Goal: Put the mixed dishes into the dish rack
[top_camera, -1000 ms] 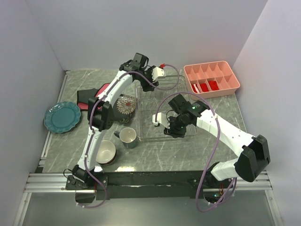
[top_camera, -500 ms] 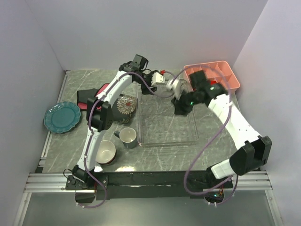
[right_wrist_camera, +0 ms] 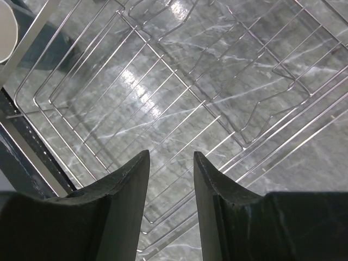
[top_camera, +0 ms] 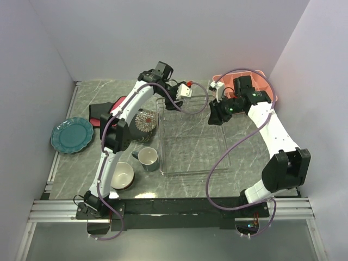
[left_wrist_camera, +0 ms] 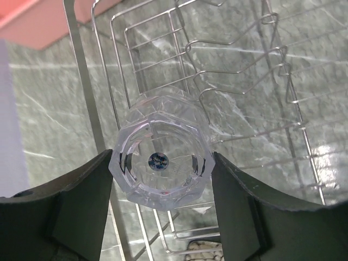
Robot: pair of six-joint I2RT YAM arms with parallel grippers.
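A clear faceted glass [left_wrist_camera: 160,130] sits between the fingers of my left gripper [left_wrist_camera: 161,157], which is shut on it over the far end of the dish rack [left_wrist_camera: 244,81]. In the top view the left gripper [top_camera: 186,90] hangs at the far left corner of the rack [top_camera: 193,142]. My right gripper [right_wrist_camera: 170,155] is open and empty above the rack's wires [right_wrist_camera: 217,81], at the rack's far right [top_camera: 213,116]. Left of the rack lie a square flowered plate [top_camera: 144,120], a grey-blue mug [top_camera: 148,158], a cream-lined bowl [top_camera: 122,175] and a round blue plate [top_camera: 72,135].
A pink compartment tray [top_camera: 228,80] stands at the back right, mostly hidden behind my right arm. A red-pink cloth [top_camera: 117,104] lies with a dark item at the back left. Walls close in the table on three sides.
My right arm has swung from over the rack's near middle to its far right corner by the pink tray. The left gripper with the glass has barely shifted.
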